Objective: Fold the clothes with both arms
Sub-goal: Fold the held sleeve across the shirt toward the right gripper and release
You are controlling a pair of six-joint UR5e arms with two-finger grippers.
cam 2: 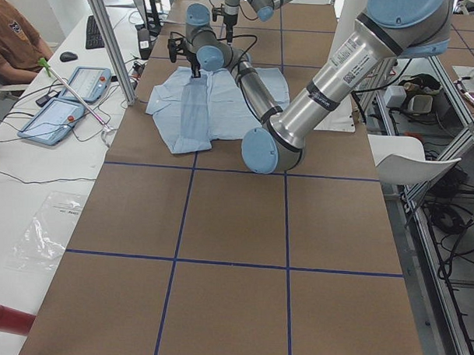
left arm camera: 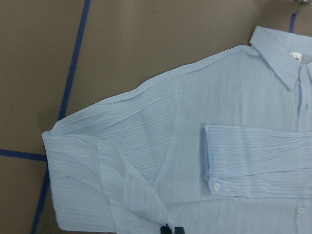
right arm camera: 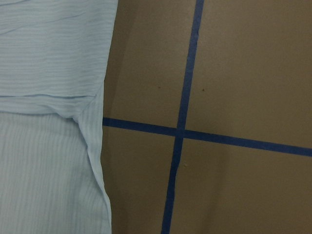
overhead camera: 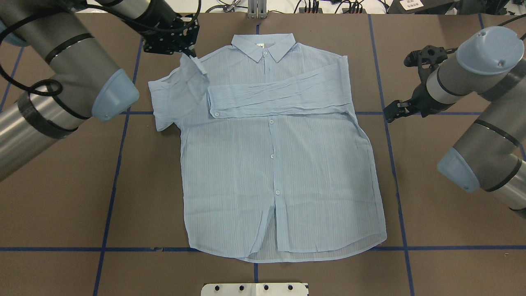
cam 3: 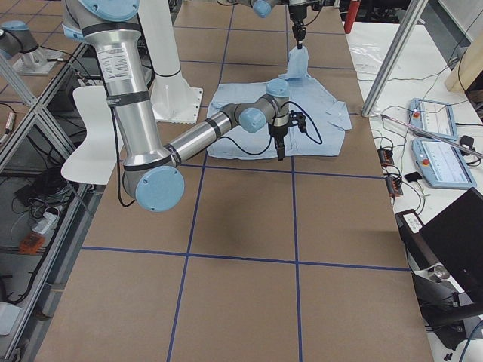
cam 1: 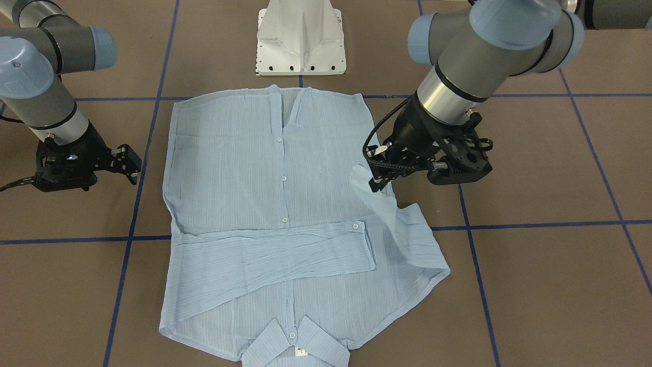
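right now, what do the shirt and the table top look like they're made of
The shirt: thin woven cloth, probably cotton or a blend, matte; it creases finely and the brown shows through at the single-layer hem. The table top: matte brown sheet, perhaps cardboard or paper; flat, no gloss. The blue lines: likely tape.

You see a brown table [overhead camera: 61,205] gridded with blue tape lines [overhead camera: 61,249]. A pale-blue shirt [overhead camera: 246,164] lies on it, buttons up. A white pedestal base [cam 1: 300,41] stands near the hem.

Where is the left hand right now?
Overhead view, upper left: the left hand pinches the lifted sleeve, just left of the collar.
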